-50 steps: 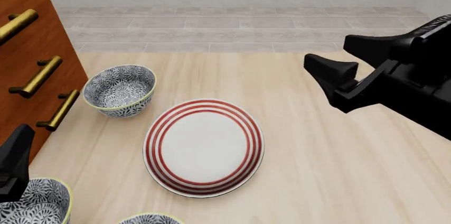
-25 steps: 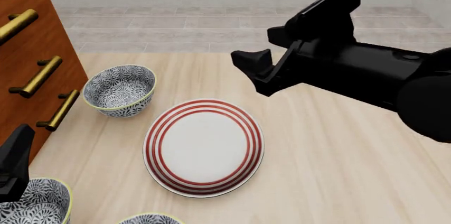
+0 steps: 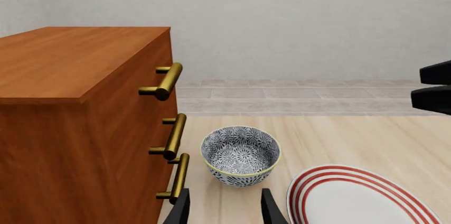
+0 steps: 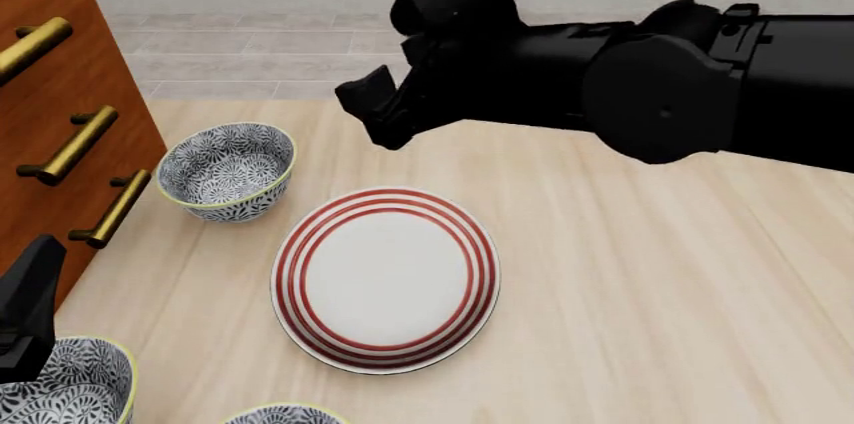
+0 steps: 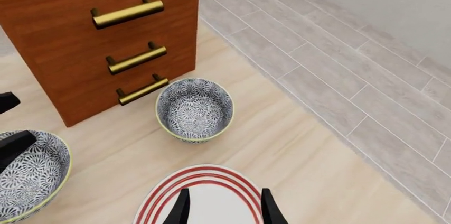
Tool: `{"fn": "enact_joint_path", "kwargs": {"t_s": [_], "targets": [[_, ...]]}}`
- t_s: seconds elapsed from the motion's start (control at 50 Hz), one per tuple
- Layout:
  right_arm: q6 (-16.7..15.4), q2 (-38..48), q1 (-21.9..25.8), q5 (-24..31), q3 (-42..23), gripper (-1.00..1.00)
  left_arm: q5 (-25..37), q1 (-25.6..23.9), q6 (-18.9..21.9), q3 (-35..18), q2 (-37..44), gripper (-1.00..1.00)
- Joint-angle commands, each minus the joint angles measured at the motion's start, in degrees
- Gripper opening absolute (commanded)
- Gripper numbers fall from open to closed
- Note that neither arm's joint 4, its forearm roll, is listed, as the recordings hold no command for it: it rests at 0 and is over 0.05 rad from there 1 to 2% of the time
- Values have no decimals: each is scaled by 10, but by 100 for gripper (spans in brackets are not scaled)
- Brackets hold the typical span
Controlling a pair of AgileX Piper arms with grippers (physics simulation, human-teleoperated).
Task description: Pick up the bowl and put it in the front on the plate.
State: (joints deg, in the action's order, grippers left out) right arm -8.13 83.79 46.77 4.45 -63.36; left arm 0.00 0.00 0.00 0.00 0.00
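Observation:
A small blue-and-white floral bowl (image 4: 227, 170) with a yellow-green rim stands upright beside the wooden dresser, also seen as bowl (image 3: 241, 155) and bowl (image 5: 194, 109). The white plate (image 4: 386, 279) with red rings lies right of it and nearer; it shows as plate (image 3: 359, 198) and plate (image 5: 204, 189) too. My right gripper (image 4: 387, 114) hovers open and empty above the table just beyond the plate, right of the bowl; its wrist view shows the gripper (image 5: 223, 211) over the plate's rim. My left gripper (image 4: 27, 309) stays low at the near left, gripper (image 3: 225, 211) open and empty.
The brown dresser (image 4: 60, 134) with brass handles fills the left side. A second floral bowl (image 4: 60, 384) sits at the near left corner under the left gripper, a third bowl (image 4: 283, 412) at the bottom edge. A grey tiled strip (image 4: 400, 54) runs along the back.
My right arm has swung left across the table, from the right side to above the plate's far edge, nearer the bowl. The left arm, bowls and plate have not moved.

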Motion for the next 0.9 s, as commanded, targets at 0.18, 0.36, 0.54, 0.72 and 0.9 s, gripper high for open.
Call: {"fn": "enact_joint_path", "kwargs": {"t_s": [0.18, 0.36, 0.54, 0.72, 0.9], "targets": [[22, 126, 33, 101, -172, 100, 0, 0, 0, 0, 0, 100], [23, 178, 29, 132, -243, 100, 0, 0, 0, 0, 0, 100], [33, 245, 20, 143, -307, 100, 0, 0, 0, 0, 0, 100], [70, 306, 8, 150, -362, 100, 0, 0, 0, 0, 0, 100], [90, 370, -11, 166, -430, 100, 0, 0, 0, 0, 0, 100]]}}
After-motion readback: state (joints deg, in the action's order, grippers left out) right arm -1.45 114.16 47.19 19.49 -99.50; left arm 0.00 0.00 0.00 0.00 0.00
